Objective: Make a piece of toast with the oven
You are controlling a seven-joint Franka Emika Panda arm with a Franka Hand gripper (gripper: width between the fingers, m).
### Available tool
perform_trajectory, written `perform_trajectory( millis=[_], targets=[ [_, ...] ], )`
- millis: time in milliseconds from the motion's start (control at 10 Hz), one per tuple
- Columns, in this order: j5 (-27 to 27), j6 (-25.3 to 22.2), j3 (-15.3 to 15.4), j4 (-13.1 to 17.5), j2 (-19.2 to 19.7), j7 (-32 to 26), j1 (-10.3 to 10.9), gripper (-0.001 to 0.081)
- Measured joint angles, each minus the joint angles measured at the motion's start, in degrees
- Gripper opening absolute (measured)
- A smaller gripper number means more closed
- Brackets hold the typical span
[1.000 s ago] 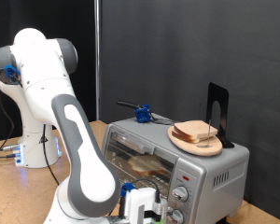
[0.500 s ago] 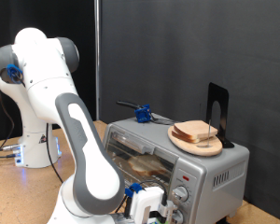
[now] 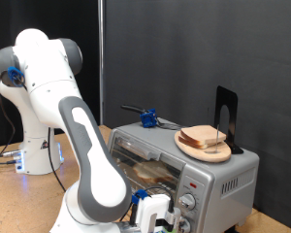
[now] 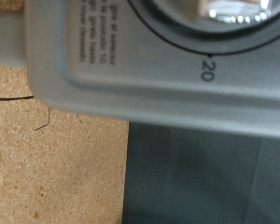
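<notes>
Slightly lower and further towards the exterior view's right than a second before, the gripper (image 3: 157, 219) sat at the oven (image 3: 223, 180) front beside its knobs (image 3: 187, 203); whether its fingers were open or closed could not be told. Inside, behind the glass door, lay the piece of toast (image 3: 153, 171). Stacked bread slices (image 3: 206, 139) rested on a plate (image 3: 187, 148) on the oven's top.
</notes>
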Motion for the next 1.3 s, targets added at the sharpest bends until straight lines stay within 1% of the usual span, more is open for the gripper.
perform_trajectory(
  millis=[200,300,400,500,700,800,900,1300],
  targets=[
    [0.0,-0.9,0.2,0.0,-0.6,0.0,-0.1,0.0399],
    [0.0,-1.3,0.3,-0.1,-1.0,0.0,-0.1,0.0399],
    [0.1,-1.7,0.3,-0.2,-1.4,0.0,-0.1,0.0215],
    [0.2,-2.0,0.4,-0.4,-1.7,0.2,-0.2,0.0096],
    [0.3,-1.9,0.4,-0.5,-1.7,0.1,-0.2,0.0097],
    [0.5,-1.9,0.4,-0.5,-1.7,-1.3,-0.2,0.0097],
    [0.7,-1.9,0.5,-0.7,-1.7,-5.3,-0.3,0.0097],
    [1.1,-3.0,0.9,-0.5,-1.3,-24.7,-0.8,0.0099]
  ],
)
